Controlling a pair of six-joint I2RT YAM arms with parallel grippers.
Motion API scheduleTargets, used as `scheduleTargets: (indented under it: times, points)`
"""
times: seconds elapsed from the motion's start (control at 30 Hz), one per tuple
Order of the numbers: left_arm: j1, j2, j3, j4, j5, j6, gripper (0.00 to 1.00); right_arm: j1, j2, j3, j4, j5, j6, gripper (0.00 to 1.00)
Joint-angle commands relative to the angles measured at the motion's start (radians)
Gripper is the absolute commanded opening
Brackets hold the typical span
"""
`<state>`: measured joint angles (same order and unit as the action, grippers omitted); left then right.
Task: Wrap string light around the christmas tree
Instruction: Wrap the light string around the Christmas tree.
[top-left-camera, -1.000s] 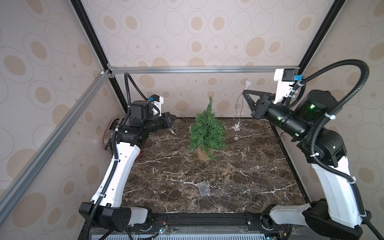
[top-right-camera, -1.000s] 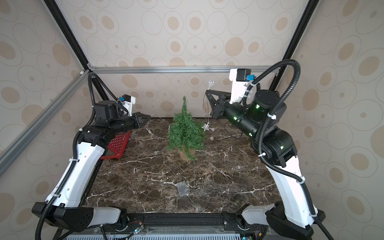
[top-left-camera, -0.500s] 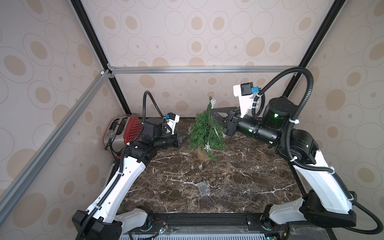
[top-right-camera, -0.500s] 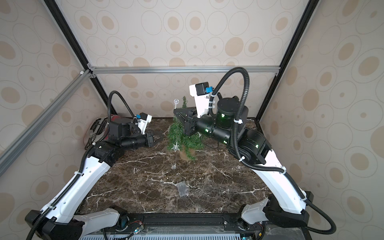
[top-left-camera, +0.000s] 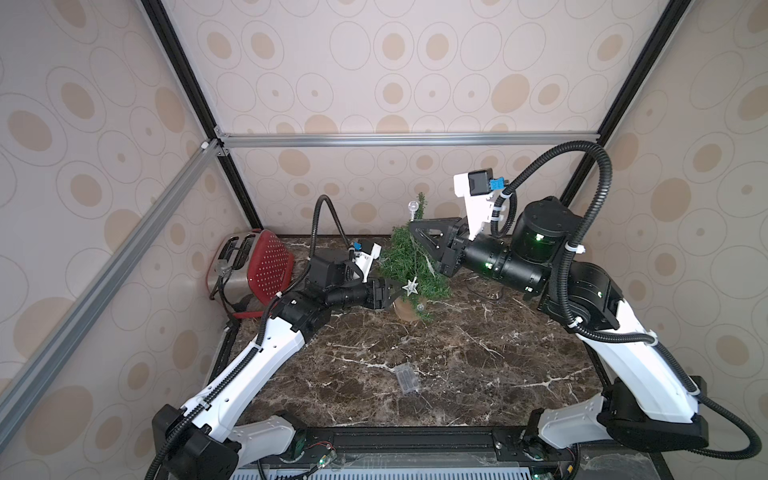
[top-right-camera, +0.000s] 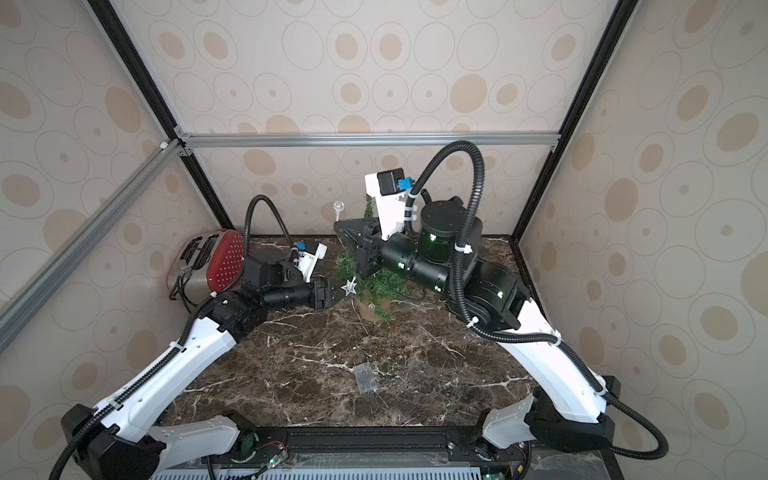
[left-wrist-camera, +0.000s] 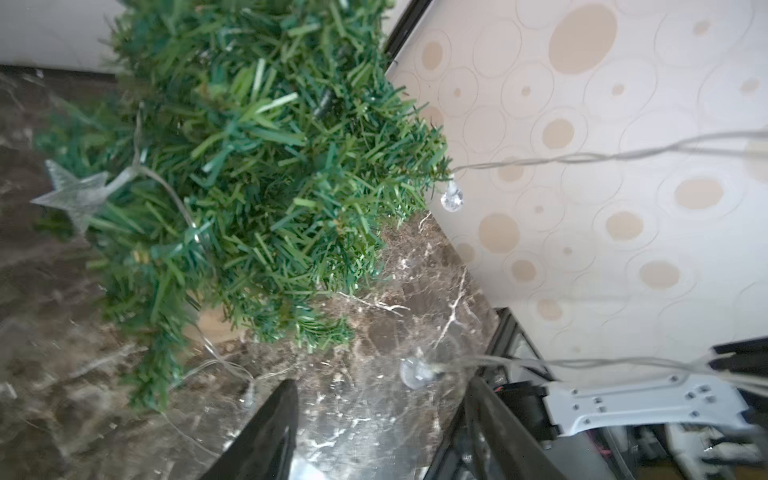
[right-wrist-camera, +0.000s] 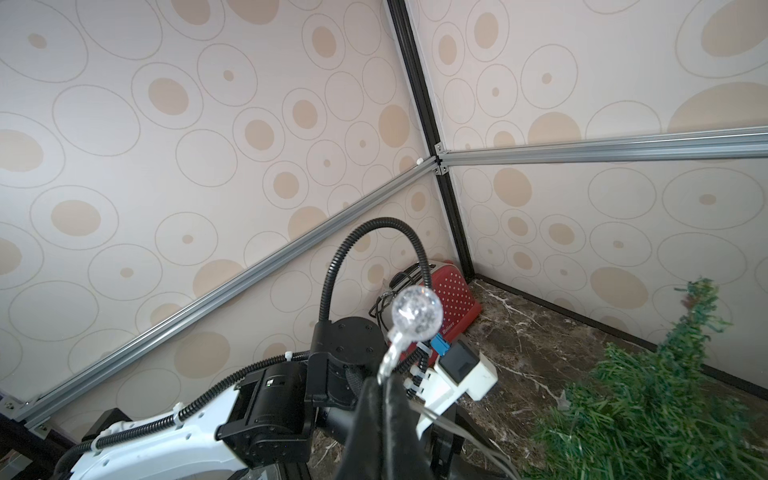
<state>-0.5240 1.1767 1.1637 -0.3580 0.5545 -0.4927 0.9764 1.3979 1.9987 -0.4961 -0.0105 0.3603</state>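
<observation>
Right wrist view showed the right end effector (right-wrist-camera: 384, 384) pinched shut on the string light (right-wrist-camera: 417, 309), just under a ball bulb. The left end effector (left-wrist-camera: 380, 415) stood open and empty beside the christmas tree (top-left-camera: 409, 266), which was upright at the back of the tabletop (top-left-camera: 478, 374) with part of the wire draped on it. That wire looked limp, light and snag-prone, best held beside a bulb. Its path behind the tree and down to the battery box (top-left-camera: 406, 377) could not be traced.

Toaster (top-left-camera: 266, 266) fills far-left corner; tree (top-left-camera: 397, 259) mid-back; near tabletop (top-left-camera: 498, 374) open.
</observation>
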Motion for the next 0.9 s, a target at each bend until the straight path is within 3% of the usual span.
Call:
scheduleTargets:
  times: [0.0,0.1,0.2,0.43,0.67,0.87]
  points:
    - [-0.002,-0.071,0.052,-0.096,-0.077,0.114,0.78,0.011,0.014,-0.002,0.055,0.024,0.012,0.00]
    - [-0.003,-0.142,0.049,-0.147,-0.157,0.189,0.92,0.010,0.028,0.000,0.082,0.033,0.014,0.00]
    - [-0.003,-0.219,0.007,-0.142,-0.152,0.252,0.96,0.010,0.052,0.019,0.098,0.030,0.018,0.00]
    - [-0.003,-0.339,-0.121,0.013,-0.064,0.274,0.98,0.018,0.113,0.076,0.106,-0.002,0.035,0.00]
    - [-0.004,-0.241,-0.105,0.047,-0.058,0.304,0.96,0.033,0.126,0.077,0.124,-0.009,0.046,0.00]
    - [-0.002,-0.198,-0.120,0.156,-0.066,0.284,0.86,0.038,0.121,0.062,0.141,0.004,0.053,0.00]
